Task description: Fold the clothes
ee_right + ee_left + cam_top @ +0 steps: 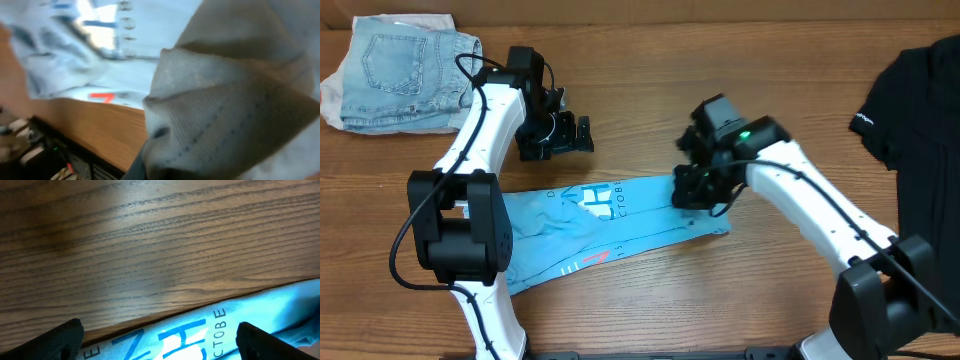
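The sky-blue T-shirt (610, 225) lies folded into a long strip across the table's middle, with white and red print. My right gripper (698, 192) is at its right end and is shut on a bunched hem of the blue T-shirt (225, 100), which fills the right wrist view. My left gripper (565, 135) is open and empty, above bare wood just beyond the strip's far edge; the shirt's lettering (200, 335) shows between its fingertips (160, 342). A black T-shirt (920, 110) lies at the far right.
Pale denim shorts (400, 70) lie at the back left corner. The wooden table (650, 90) shows bare between the shorts and the black shirt. Bare wood lies just below the blue strip.
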Robot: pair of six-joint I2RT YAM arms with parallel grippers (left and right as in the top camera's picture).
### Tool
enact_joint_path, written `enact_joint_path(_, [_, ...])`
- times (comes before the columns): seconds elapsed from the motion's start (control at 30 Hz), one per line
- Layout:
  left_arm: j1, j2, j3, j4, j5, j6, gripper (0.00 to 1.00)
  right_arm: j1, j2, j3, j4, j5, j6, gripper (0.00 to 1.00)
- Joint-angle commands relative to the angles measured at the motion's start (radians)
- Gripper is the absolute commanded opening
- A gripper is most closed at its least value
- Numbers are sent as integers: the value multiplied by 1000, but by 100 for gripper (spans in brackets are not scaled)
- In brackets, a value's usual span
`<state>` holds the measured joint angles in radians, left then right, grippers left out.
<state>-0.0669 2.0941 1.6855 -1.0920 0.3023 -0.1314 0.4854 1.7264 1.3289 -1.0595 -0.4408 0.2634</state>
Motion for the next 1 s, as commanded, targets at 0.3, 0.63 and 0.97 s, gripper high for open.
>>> enact_joint_path(0.3, [-6,-20,18,0,-7,-15,100,202,-8,-67,211,-91,146,19])
enact_joint_path(0.63, [-6,-20,18,-4,-6,-14,100,198,-8,-51,237,-81,141,100])
enact_joint_path(0.97, [-6,-20,18,-6,-6,-15,100,114,8,-27,98,93,95,100])
